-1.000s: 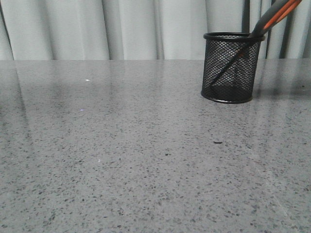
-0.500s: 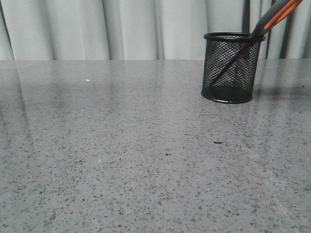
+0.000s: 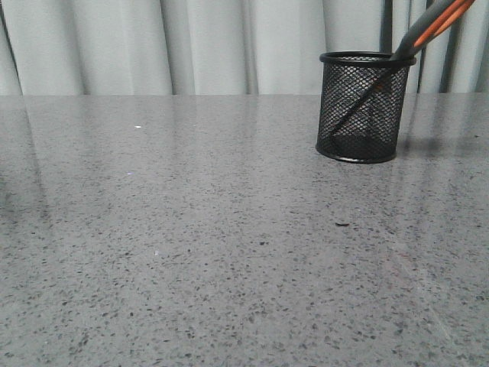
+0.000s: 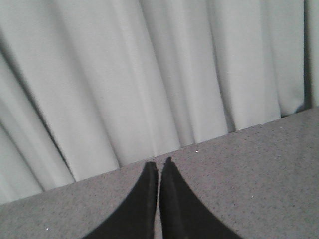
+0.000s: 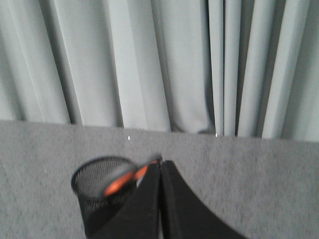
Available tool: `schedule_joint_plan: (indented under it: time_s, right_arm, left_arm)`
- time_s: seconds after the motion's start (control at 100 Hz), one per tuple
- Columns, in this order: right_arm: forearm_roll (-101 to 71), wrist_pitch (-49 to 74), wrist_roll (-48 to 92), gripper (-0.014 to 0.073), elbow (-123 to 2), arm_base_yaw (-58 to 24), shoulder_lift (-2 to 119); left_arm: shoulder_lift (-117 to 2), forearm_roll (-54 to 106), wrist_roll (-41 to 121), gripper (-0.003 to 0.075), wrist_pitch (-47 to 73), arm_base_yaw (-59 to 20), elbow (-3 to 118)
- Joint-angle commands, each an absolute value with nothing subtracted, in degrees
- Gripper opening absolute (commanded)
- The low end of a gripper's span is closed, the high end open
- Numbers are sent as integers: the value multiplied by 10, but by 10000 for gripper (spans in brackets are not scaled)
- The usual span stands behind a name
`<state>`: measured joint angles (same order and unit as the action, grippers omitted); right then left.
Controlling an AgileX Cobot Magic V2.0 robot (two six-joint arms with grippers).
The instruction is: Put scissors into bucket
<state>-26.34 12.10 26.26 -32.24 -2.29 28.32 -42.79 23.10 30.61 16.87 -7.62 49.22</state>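
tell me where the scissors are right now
In the front view the scissors stand tilted inside the bucket at the table's far right, handles leaning over its rim.

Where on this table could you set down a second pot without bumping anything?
Anywhere on the bare grey table left of and in front of the bucket. Only the far right is taken, where the scissors lean out over the bucket's rim.

one bucket (image 3: 362,107), one pair of scissors (image 3: 428,29), two grippers (image 4: 158,169) (image 5: 160,167)
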Motion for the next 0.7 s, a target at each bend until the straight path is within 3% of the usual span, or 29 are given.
schedule_joint_plan:
  time_s: [0.0, 0.29, 0.69]
  right_arm:
    - [-263, 66, 270, -70, -289, -20, 241]
    - [-263, 61, 270, -70, -191, -20, 159]
    - [-263, 62, 270, -70, -177, -20, 159]
  left_arm:
    - [-356, 249, 300, -20, 68, -75, 421]
    - [-144, 260, 300, -20, 18, -75, 229]
    - [-113, 267, 300, -20, 14, -75, 160]
